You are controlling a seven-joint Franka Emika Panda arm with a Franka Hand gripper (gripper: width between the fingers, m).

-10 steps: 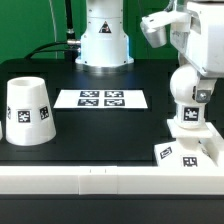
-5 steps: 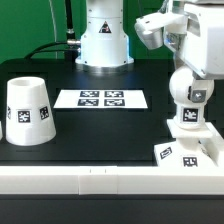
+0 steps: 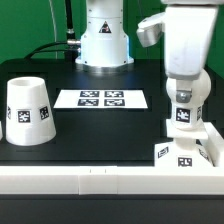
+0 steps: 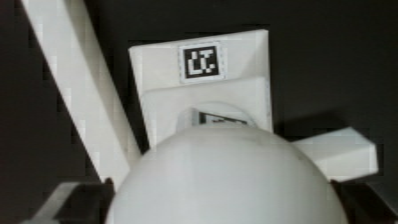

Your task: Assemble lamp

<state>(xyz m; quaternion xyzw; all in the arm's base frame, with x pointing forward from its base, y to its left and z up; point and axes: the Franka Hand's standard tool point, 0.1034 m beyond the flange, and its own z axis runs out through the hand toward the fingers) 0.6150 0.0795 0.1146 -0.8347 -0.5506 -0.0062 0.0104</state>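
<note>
Jaws of the gripper are judged closed on the rounded upper end of the bulb; the dome hides the pads in the wrist view.

Arm: over the last second it has turned in place and now stands upright over the part. Reading: screwing in the seated bulb.

Shade: untouched, upright, wide end down, at the near corner of the tabletop on the exterior view's left.

Base: flat at the near corner on the exterior view's right.

Bulb: directly above the base, long axis vertical, dome up, narrow end pointing down. It touches the base.
</note>
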